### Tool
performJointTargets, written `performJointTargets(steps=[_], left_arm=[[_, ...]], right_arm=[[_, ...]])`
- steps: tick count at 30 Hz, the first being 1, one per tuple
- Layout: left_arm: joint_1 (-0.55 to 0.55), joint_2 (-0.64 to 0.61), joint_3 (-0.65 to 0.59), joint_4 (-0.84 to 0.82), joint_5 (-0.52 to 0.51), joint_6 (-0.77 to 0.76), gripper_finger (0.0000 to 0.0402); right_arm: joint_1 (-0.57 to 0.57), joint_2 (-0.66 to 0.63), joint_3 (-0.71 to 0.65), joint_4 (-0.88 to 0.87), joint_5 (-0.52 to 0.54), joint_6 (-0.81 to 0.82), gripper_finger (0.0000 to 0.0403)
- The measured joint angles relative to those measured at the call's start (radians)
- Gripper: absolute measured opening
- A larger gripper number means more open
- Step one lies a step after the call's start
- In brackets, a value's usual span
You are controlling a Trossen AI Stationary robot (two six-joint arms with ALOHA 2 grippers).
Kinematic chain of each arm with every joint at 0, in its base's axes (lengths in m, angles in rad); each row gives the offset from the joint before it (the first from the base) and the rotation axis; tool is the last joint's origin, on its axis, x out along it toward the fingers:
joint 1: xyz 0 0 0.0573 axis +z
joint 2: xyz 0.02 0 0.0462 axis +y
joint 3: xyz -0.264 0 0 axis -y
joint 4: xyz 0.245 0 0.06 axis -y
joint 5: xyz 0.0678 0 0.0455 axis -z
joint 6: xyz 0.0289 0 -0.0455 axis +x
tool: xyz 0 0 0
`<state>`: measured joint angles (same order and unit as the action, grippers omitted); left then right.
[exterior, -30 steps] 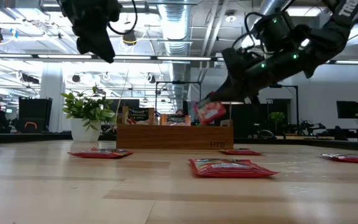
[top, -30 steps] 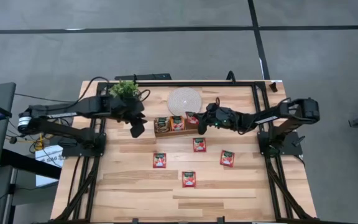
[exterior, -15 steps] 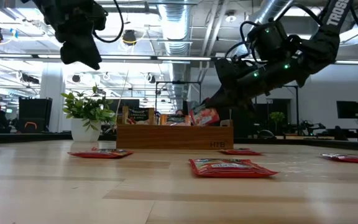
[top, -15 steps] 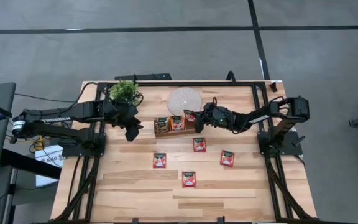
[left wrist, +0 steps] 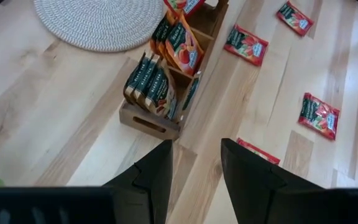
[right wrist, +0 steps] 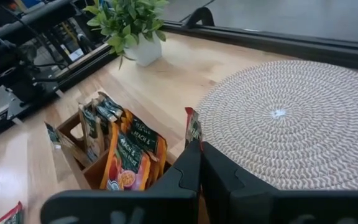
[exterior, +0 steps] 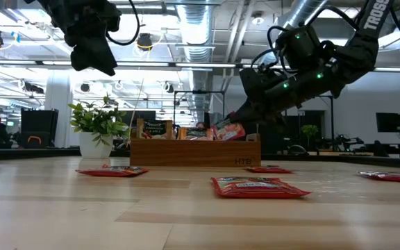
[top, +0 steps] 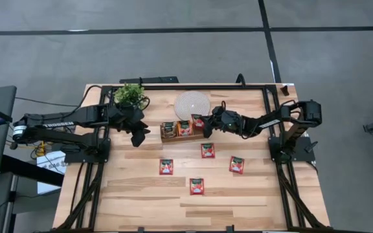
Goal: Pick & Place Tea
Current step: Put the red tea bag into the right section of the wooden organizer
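Right wrist view gives us the closest look at the tea sachet [right wrist: 193, 129] in hand: a flat red packet standing on edge, pinched between the closed fingers of the right gripper [right wrist: 199, 149] just over the end compartment of the wooden tray [right wrist: 91, 173]. We judge this the placing step — the packet is at the tray but not yet let go. The next move calls for lowering it into the slot beside the orange sachets [right wrist: 129, 163] already standing there, then opening the fingers without tipping its neighbours.

From above, four more red sachets [top: 207, 150] lie flat on the pale plank table [top: 251, 200], well apart from each other — glossy, thin, likely slippery to pinch. The tray is plain brown wood with three compartments; behind it sits a round woven disc [top: 192, 102], coarse and coiled, and a small leafy plant [top: 129, 94]. The left gripper [top: 136, 137] hangs beside the tray's other end, fingers parted, holding nothing.
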<state>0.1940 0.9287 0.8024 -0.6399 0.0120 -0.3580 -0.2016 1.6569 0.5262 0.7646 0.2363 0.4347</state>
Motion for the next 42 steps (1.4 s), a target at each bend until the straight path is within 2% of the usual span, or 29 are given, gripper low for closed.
performJointTargets(steps=[20, 31, 37, 42], left_arm=[[0.0, 0.0, 0.0, 0.0, 0.016, -0.006, 0.0128], [0.0, 0.0, 0.0, 0.0, 0.016, -0.006, 0.0128], [0.0, 0.0, 0.0, 0.0, 0.017, -0.006, 0.0128], [0.0, 0.0, 0.0, -0.001, 0.017, -0.006, 0.0128]], right_arm=[[-0.011, 0.0, 0.0, -0.001, -0.015, 0.0, 0.0002], [-0.011, 0.0, 0.0, -0.002, -0.024, 0.0, 0.0097], [-0.011, -0.015, 0.0, -0.006, -0.026, -0.024, 0.0108], [-0.011, -0.125, 0.0, -0.028, -0.035, -0.109, 0.0107]])
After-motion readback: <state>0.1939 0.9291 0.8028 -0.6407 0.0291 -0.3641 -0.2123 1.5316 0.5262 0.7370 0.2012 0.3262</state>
